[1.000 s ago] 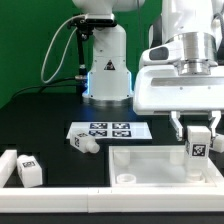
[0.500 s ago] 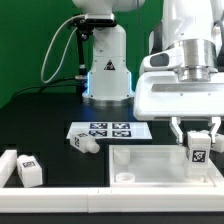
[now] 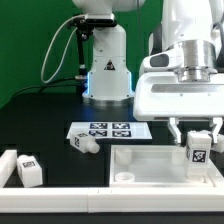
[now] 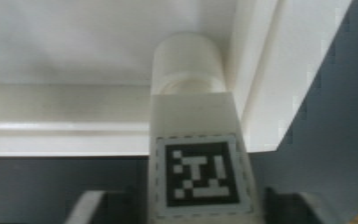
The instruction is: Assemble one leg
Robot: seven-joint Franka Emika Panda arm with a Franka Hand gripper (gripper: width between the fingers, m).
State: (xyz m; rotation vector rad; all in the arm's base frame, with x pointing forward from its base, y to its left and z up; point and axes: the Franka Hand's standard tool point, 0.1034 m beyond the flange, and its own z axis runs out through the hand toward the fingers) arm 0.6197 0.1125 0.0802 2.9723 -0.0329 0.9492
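Black table (image 3: pixel 40 125), white panel (image 3: pixel 155 166) at 5 o'clock. Gripper (image 3: pixel 196 138) clamps the leg (image 3: pixel 197 150). Prob. light, stiff, slick plastic; grip mid-body.

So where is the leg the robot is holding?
The leg is on the exterior view's right, upright in the gripper, at the right end of the panel.

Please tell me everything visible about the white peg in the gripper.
The short white plastic peg is smooth, with a rounded end and a square black-and-white marker tag on one side. The gripper holds it roughly upright above the big flat white panel, at the exterior view's right; contact with the panel is unclear.
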